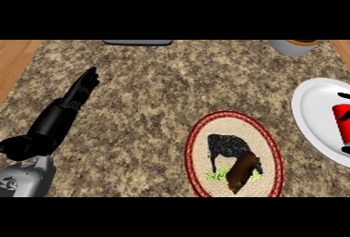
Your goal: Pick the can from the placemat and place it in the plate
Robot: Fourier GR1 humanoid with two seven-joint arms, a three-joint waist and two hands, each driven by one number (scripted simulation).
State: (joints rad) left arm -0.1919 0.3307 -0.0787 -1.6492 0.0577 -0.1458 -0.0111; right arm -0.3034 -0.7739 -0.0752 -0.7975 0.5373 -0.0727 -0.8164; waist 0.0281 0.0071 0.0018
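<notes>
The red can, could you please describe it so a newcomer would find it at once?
Start at the granite counter and go to the white plate at its right edge. The can lies there, half cut off by the view's edge, beside the oval placemat. Nothing else is red all over.

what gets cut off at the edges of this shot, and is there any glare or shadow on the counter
Head view: the plate and red can run off the right edge, and black fingers of the right hand barely show. The counter is evenly lit, with no glare or clear shadows. The left hand is fully in view.
</notes>
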